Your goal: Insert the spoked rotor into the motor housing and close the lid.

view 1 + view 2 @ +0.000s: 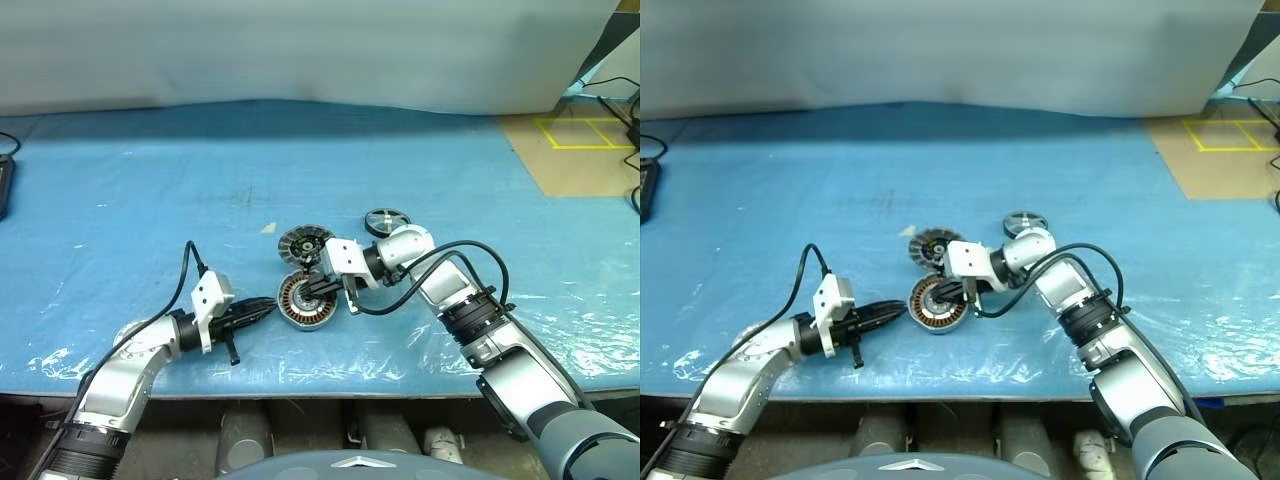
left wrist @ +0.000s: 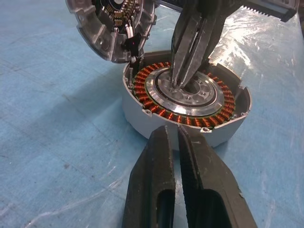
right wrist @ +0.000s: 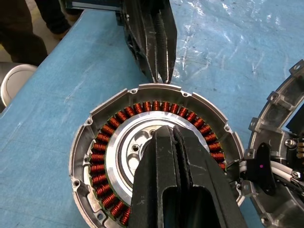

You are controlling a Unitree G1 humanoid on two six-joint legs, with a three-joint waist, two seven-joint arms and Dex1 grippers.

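The motor housing (image 1: 300, 313), a silver cup with copper windings around a pale centre, lies near the table's front. My right gripper (image 1: 317, 291) is shut, and its tips rest on the housing's pale centre (image 2: 190, 97). My left gripper (image 1: 268, 308) is shut with nothing in it, and its tips sit at the housing's outer wall (image 3: 156, 86). The lid (image 1: 303, 243), a slotted silver disc, leans tilted just behind the housing and is joined to it by wires. The spoked rotor (image 1: 387, 220), a small dark wheel, lies flat on the mat behind my right wrist.
A blue mat (image 1: 150, 200) under clear film covers the table. A black device (image 1: 4, 185) sits at the far left edge. Brown board with yellow tape (image 1: 585, 140) and cables lie at the back right. A person's legs (image 3: 19, 28) stand beyond the table's front edge.
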